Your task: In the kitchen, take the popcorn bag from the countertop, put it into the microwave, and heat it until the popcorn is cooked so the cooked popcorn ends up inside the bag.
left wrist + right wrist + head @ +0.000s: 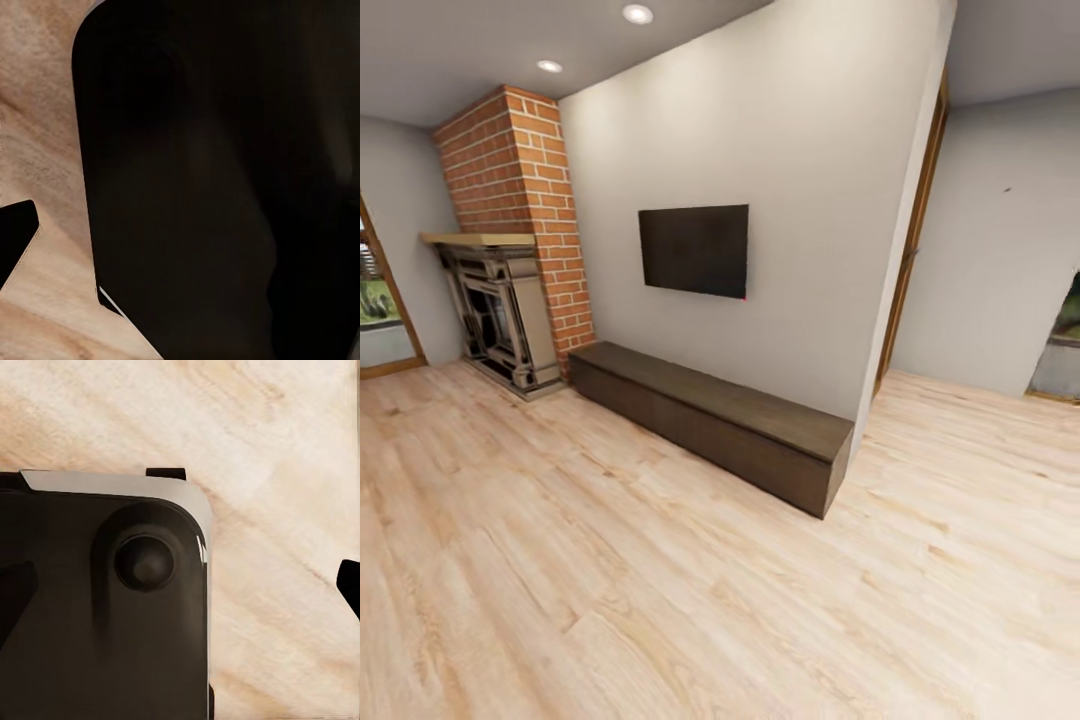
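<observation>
facing living room: tv (693, 250), low bench (720, 415), brick fireplace (510, 290); kitchen unseen, likely in transit; gripper openings impossible to tell.

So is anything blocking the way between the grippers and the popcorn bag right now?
That can't be judged yet. The head view shows a living room: a wall-mounted TV, a long dark bench, a brick fireplace and wood floor. The wrist views look down at floor and dark robot parts.

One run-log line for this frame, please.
phase: in transit | room: living area | seen: wall TV, brick fireplace, long low cabinet, wood floor | claws: state unclear
</observation>
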`<state>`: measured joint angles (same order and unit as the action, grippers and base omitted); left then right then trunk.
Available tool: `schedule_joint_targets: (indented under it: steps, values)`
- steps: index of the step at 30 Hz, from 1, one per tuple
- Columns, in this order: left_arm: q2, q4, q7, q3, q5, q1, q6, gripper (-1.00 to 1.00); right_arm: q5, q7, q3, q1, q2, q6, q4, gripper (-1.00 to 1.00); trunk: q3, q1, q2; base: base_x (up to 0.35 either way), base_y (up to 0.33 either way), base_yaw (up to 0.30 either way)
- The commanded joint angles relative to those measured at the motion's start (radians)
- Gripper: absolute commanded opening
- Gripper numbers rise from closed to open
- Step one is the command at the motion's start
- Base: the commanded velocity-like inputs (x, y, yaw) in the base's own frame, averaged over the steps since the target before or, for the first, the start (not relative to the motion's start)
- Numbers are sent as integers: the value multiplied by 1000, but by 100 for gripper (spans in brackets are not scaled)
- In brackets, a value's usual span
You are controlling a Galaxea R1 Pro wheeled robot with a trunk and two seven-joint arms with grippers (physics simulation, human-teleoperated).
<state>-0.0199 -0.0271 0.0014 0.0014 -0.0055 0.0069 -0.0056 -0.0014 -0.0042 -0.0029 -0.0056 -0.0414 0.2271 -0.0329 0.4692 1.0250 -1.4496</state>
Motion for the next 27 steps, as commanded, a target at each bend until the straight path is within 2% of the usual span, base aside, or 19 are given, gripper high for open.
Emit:
schedule_joint_targets:
  steps: [1, 27]
  values:
    - [0, -2, 0, 0, -1, 1, -1, 100, 0, 0, 0, -1, 0, 3, 1, 100, 1, 0, 0, 0, 0, -297]
    - [0, -2, 0, 0, -1, 1, -1, 100, 0, 0, 0, -1, 0, 3, 1, 100, 1, 0, 0, 0, 0, -297]
